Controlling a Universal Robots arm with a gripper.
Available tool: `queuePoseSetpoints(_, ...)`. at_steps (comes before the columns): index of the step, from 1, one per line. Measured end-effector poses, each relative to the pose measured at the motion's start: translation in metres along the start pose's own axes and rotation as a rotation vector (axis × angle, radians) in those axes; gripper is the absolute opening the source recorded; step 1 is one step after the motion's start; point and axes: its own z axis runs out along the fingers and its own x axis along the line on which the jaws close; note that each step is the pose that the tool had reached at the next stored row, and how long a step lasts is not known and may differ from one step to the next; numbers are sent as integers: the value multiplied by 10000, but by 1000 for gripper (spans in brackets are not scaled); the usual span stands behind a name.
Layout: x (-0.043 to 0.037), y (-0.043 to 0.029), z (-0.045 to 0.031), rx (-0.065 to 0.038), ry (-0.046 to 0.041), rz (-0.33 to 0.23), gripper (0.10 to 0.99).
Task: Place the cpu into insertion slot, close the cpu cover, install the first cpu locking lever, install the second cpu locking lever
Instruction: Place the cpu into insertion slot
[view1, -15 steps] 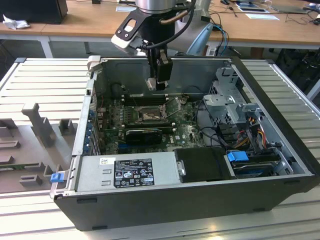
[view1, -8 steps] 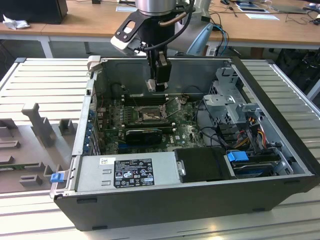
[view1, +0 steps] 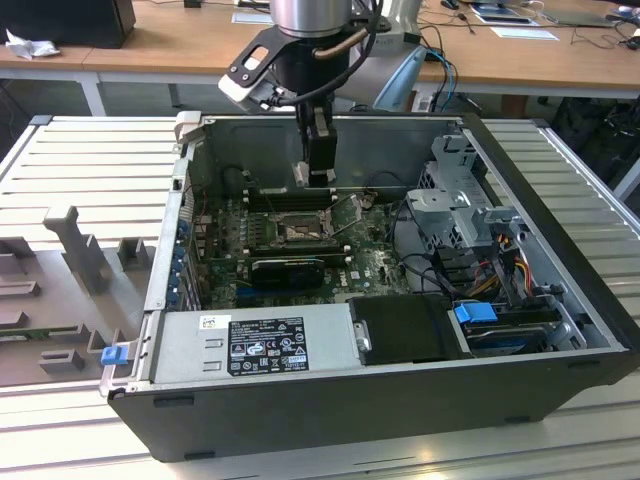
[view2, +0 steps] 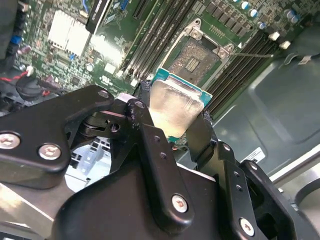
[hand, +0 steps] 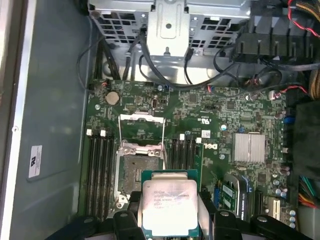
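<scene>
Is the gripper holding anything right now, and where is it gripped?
Yes. The gripper holds the cpu, its fingers pinching two opposite side edges. The chip is above the board, and the insertion slot is empty.

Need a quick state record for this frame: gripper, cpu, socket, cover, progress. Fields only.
gripper: shut on the cpu
cpu: held by two opposite edges, metal top facing both wrist cameras, above the motherboard, not seated
insertion slot: empty, uncovered
cpu cover: swung open, off the slot
progress: no step done yet
</scene>
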Motion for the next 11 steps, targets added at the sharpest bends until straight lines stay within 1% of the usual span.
queuePoseSetpoints(3,0,-1,9,-4,-27,300,533)
queuePoseSetpoints(6,0,-2,23,-7,-33,356,533)
queuePoseSetpoints(11,-1,-5,68,-5,-34,362,533)
